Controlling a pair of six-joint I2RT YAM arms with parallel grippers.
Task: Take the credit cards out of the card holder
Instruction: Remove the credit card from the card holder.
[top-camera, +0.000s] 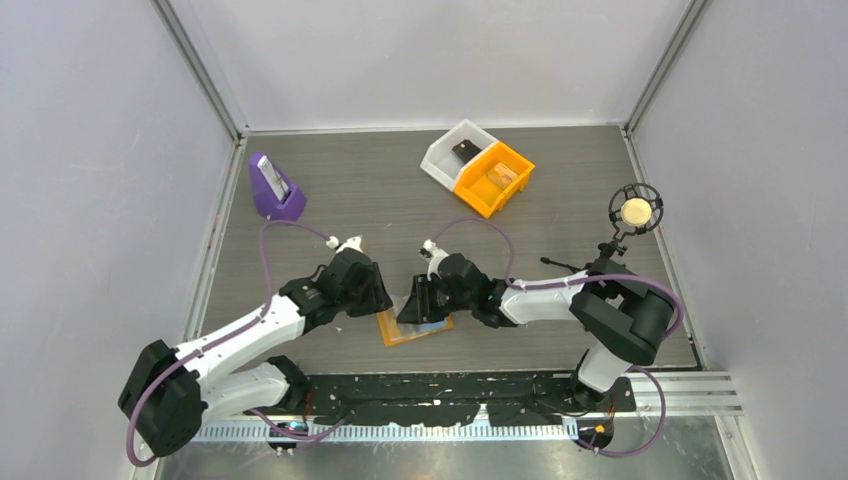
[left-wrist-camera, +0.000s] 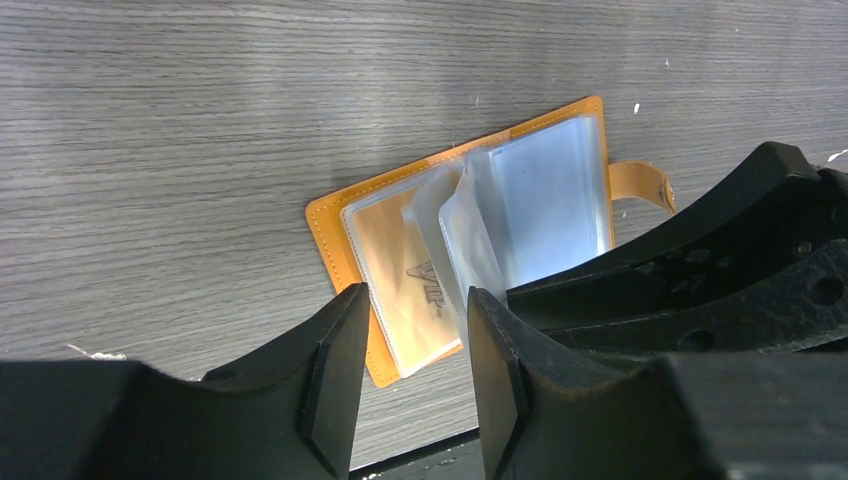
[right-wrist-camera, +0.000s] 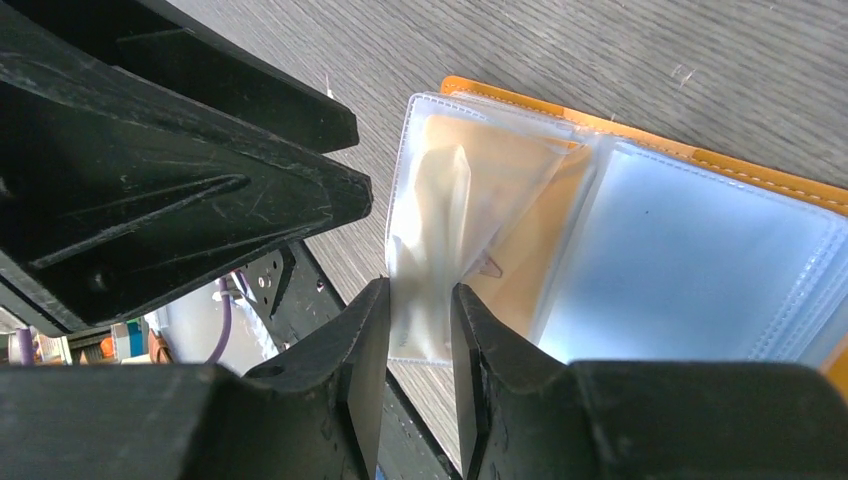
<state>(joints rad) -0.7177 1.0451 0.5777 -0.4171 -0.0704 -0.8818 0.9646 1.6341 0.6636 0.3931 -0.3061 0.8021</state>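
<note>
The card holder (top-camera: 395, 335) lies open on the table near its front edge, orange with clear plastic sleeves (left-wrist-camera: 550, 190) inside. The left sleeve is empty, with the orange holder showing through. My left gripper (left-wrist-camera: 417, 295) hovers open over that sleeve's near corner, with nothing between its fingers. In the right wrist view the card holder (right-wrist-camera: 760, 170) fills the right side. One clear sleeve page (right-wrist-camera: 425, 240) stands raised, and my right gripper (right-wrist-camera: 420, 300) is partly open around its lower edge. Both grippers (top-camera: 375, 300) (top-camera: 412, 300) meet tip to tip over the holder.
A white bin (top-camera: 455, 152) and an orange bin (top-camera: 495, 178) stand at the back middle. A purple stand (top-camera: 274, 188) is at the back left. A round device on a stalk (top-camera: 635, 210) is at the right. A black rail (top-camera: 450, 395) runs along the near edge.
</note>
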